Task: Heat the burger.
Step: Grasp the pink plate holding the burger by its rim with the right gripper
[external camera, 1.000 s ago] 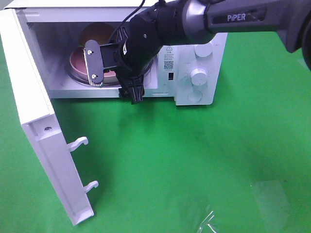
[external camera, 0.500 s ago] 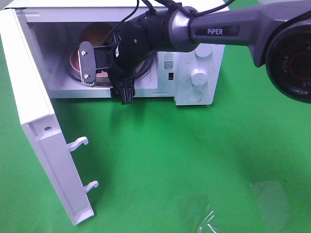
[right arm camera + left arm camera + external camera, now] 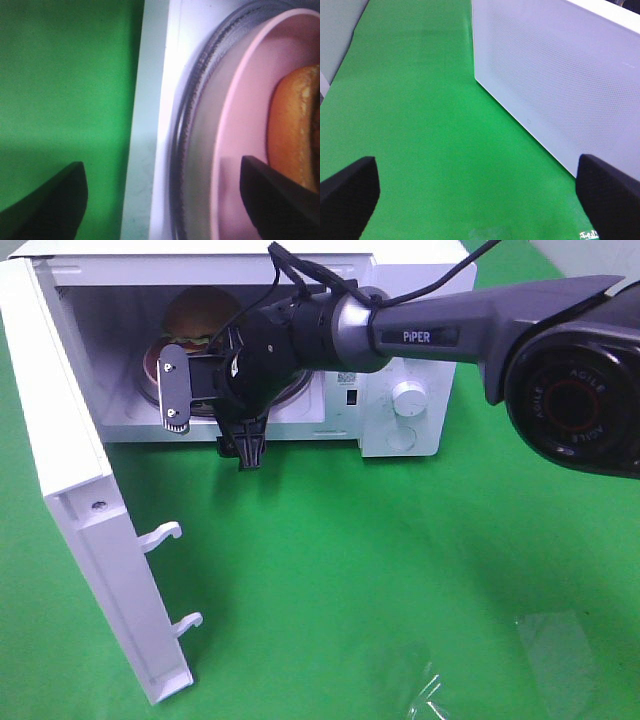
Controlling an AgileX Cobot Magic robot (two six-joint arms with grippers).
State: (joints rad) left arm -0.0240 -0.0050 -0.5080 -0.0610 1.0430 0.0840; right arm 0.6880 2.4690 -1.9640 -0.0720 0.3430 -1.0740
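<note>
Exterior high view showed the burger (image 3: 196, 320) on its pink plate (image 3: 150, 362) inside the microwave (image 3: 420, 360), the right gripper (image 3: 205, 385), wide open and empty, at its 6 o'clock, best drawn straight out, clear of the plate rim.

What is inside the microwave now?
Inside the microwave, the burger sits on a pink plate, which lies on the glass turntable. The right gripper and its arm cover the front of the plate and the right part of the cavity.
</note>
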